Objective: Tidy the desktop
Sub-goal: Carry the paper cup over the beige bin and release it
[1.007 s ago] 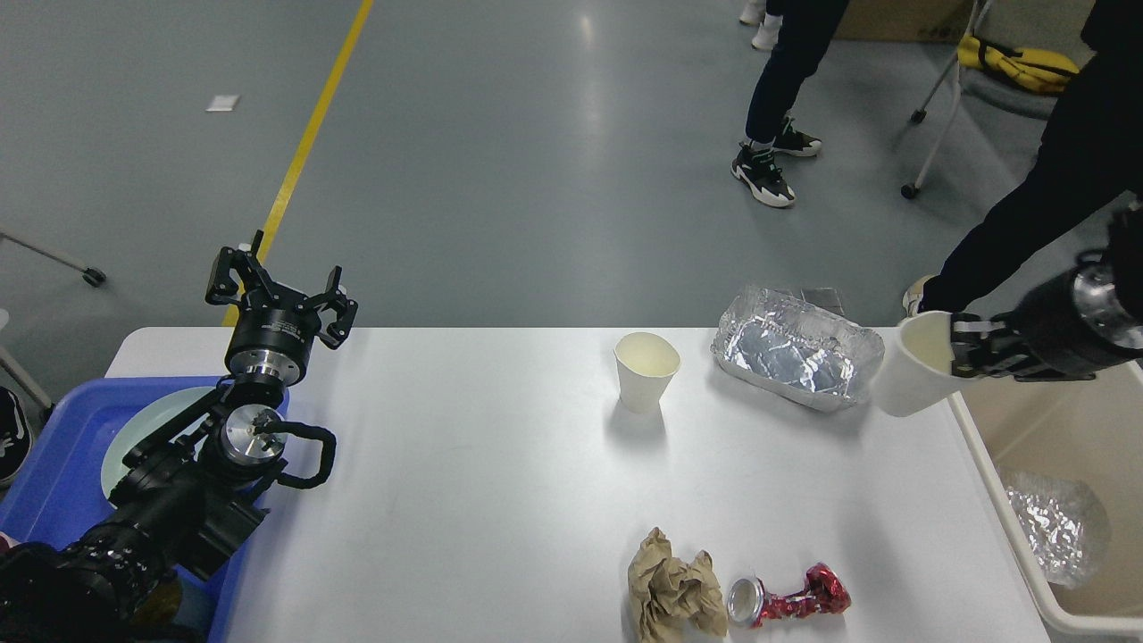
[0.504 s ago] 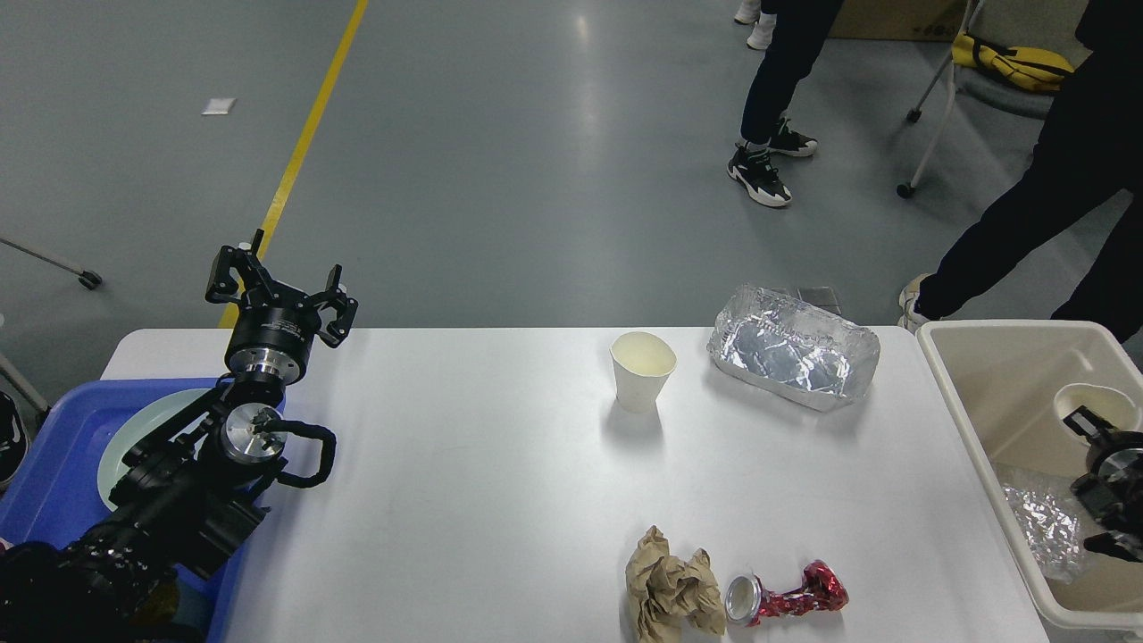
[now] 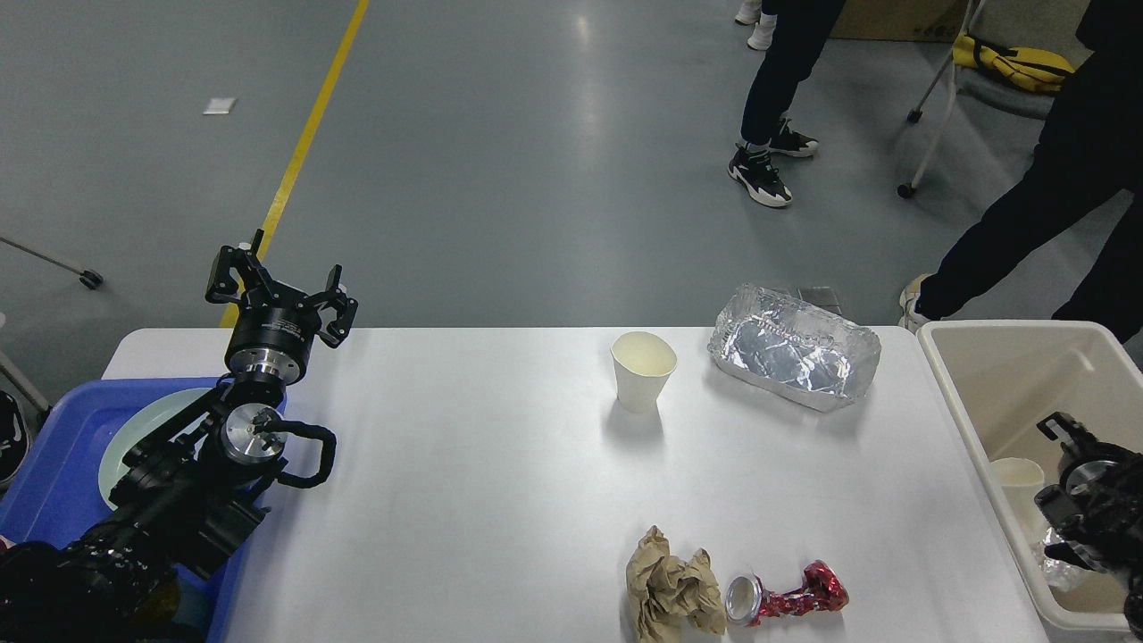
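Observation:
The white desktop (image 3: 464, 464) carries a paper cup (image 3: 643, 371) standing upright, a crumpled foil tray (image 3: 793, 348), a wad of brown paper (image 3: 674, 594) and a crushed red can (image 3: 786, 597). My left gripper (image 3: 280, 288) is raised over the table's far left corner, open and holding nothing. My right gripper (image 3: 1058, 464) is down inside the beige bin (image 3: 964, 402), fingers spread. A second paper cup (image 3: 1018, 487) stands in the bin just to its left, free of the fingers. A bit of foil (image 3: 1058, 558) shows under the right arm.
A blue tray (image 3: 54, 464) with a pale green plate (image 3: 134, 429) sits at the left edge, partly under my left arm. Two people's legs (image 3: 777, 98) and a wheeled chair (image 3: 946, 80) stand on the floor beyond the table.
My right gripper carried the second cup from the table's right edge down into the bin and let it go; the cup now rests lower in the bin. The left arm held still.

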